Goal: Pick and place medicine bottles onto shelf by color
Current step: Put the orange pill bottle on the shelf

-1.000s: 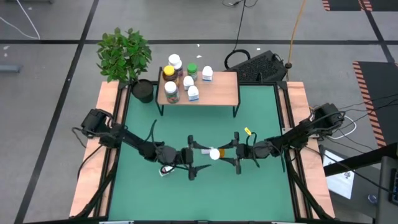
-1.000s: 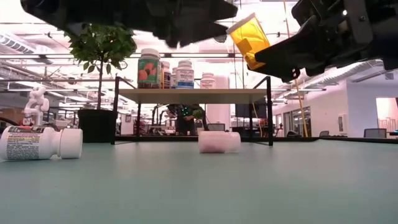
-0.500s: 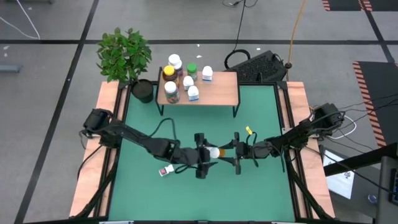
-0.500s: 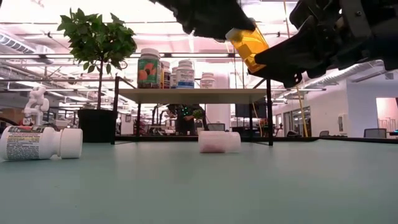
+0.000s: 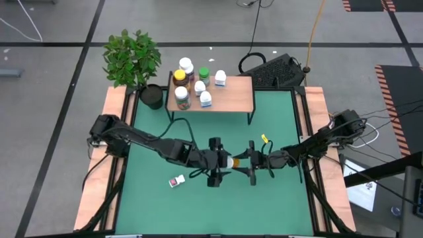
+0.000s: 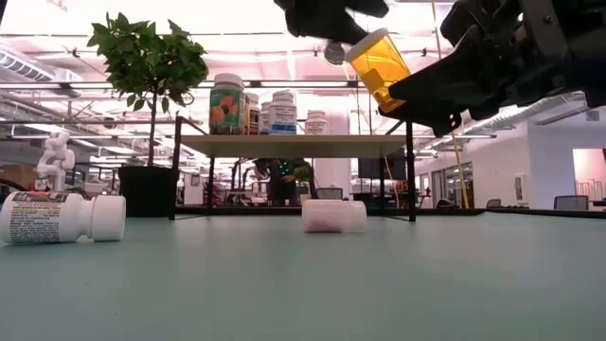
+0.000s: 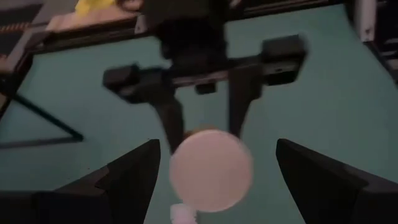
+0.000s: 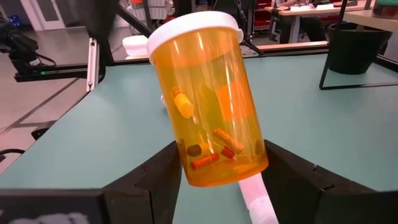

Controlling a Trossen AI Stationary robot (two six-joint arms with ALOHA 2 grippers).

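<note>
I have the right gripper [image 5: 246, 162] up over the middle of the green table [image 5: 277, 198], its fingers closed on the base of an amber bottle [image 8: 210, 102] that tilts with its white cap [image 7: 211, 169] pointing at the left gripper [image 5: 218, 162]. From the right wrist I can see loose pills and capsules through the amber wall. My left gripper sits right at the cap end, fingers spread wide to either side of the cap and not gripping anything; from the left wrist the cap fills the gap between them. In the low view the bottle hangs well above the tabletop. Two more bottles lie on their sides on the table: a white one [image 6: 333, 216] in front of the shelf [image 5: 231, 98], and a labelled one [image 6: 62, 217] off toward the left arm's side. Seven bottles [image 5: 182, 98] stand clustered on the shelf's end nearest the plant [image 5: 132, 56].
</note>
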